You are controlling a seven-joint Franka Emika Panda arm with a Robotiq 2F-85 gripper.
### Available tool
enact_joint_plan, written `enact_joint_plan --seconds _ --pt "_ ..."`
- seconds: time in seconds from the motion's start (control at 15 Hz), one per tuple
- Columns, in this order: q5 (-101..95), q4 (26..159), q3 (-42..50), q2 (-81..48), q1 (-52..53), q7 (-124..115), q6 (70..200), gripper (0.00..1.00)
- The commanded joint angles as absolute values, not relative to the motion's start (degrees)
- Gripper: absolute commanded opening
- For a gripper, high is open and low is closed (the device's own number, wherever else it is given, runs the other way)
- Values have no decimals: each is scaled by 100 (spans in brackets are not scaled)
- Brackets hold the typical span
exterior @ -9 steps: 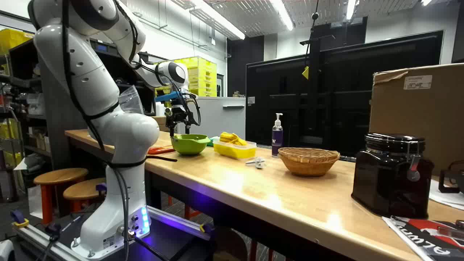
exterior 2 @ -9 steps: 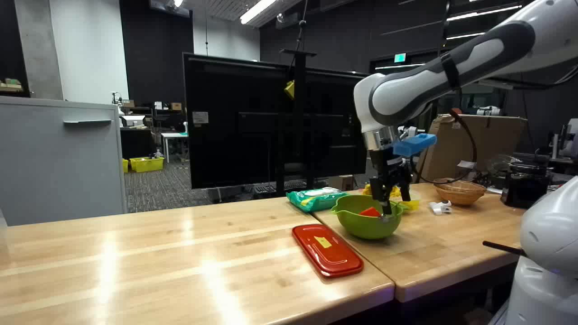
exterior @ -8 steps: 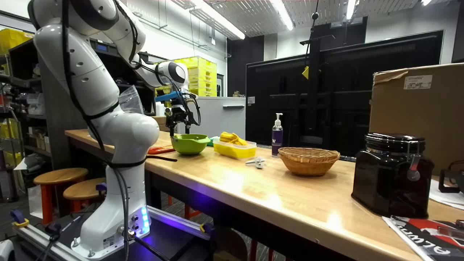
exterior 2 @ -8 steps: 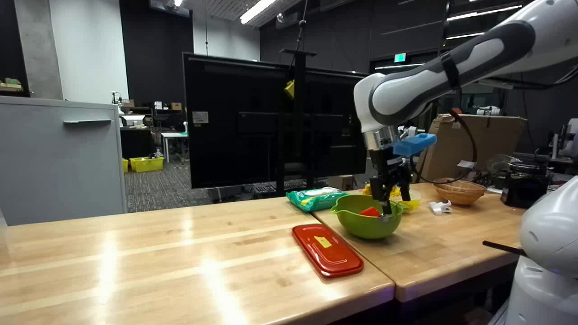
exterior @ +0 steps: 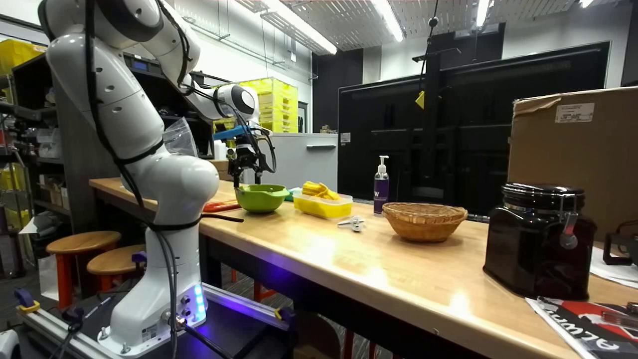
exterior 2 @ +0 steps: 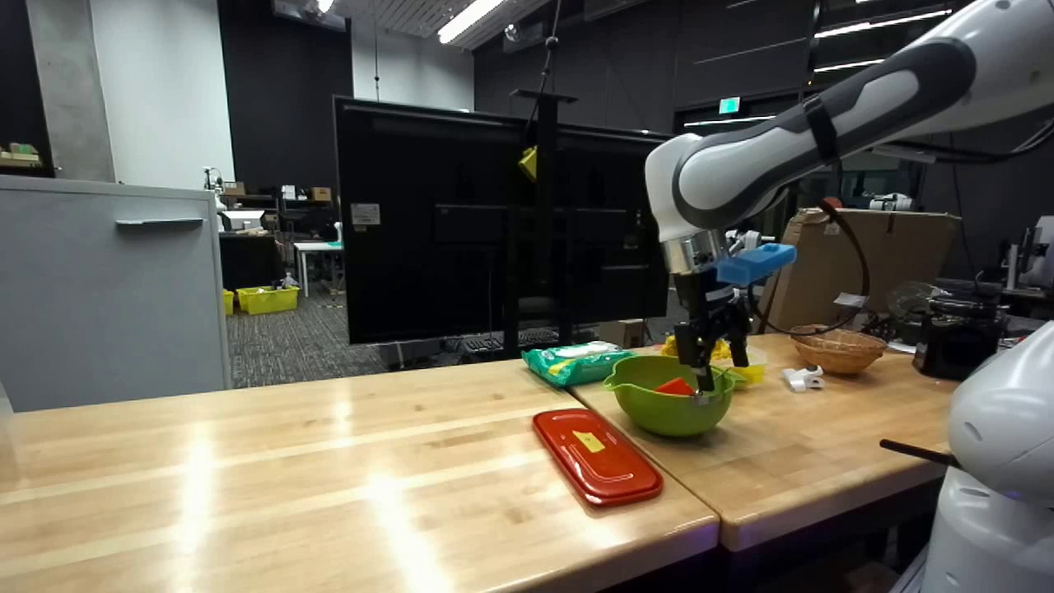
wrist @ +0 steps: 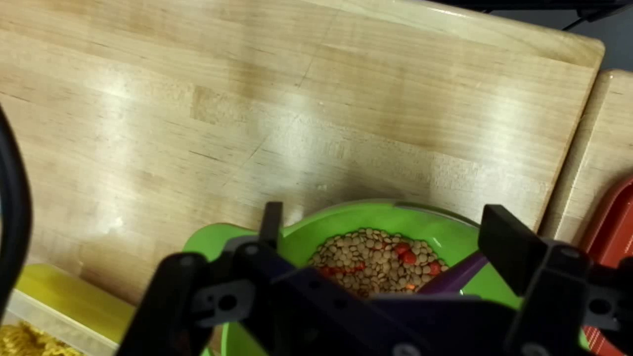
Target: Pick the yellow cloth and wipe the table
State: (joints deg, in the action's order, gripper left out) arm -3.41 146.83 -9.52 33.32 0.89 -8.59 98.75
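Observation:
The yellow cloth [exterior: 319, 190] lies bunched on a clear container with yellow lower walls [exterior: 323, 206] in an exterior view. The cloth [exterior 2: 670, 347] is partly hidden behind the gripper in an exterior view. In the wrist view, crinkled yellow material [wrist: 29, 341] shows in the container at the lower left; I cannot tell if it is the cloth. My gripper [wrist: 388, 232] is open, with wide-apart fingers over a green bowl [wrist: 356, 212]. In both exterior views the gripper [exterior: 247, 180] [exterior 2: 722, 371] points down at the bowl, away from the cloth. The wooden table [exterior: 398, 279] is under everything.
The bowl holds lentil-like pieces, red bits and a purple handle [wrist: 457, 272]. A red lid [exterior 2: 597, 457] and a green wipes pack [exterior 2: 576, 364] lie near it. A small white object [exterior: 355, 224], pump bottle [exterior: 381, 189], wicker basket [exterior: 423, 224] and dark jar [exterior: 541, 244] stand farther along.

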Motion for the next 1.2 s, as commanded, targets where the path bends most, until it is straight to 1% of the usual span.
enact_joint_plan --seconds 0.0,0.6,1.13 --pt "-385 14675 -855 3319 199 -908 9865 100" --pt "-385 14675 -855 3319 199 -908 9865 100" --pt "-616 14523 -461 3701 412 415 9364 100"
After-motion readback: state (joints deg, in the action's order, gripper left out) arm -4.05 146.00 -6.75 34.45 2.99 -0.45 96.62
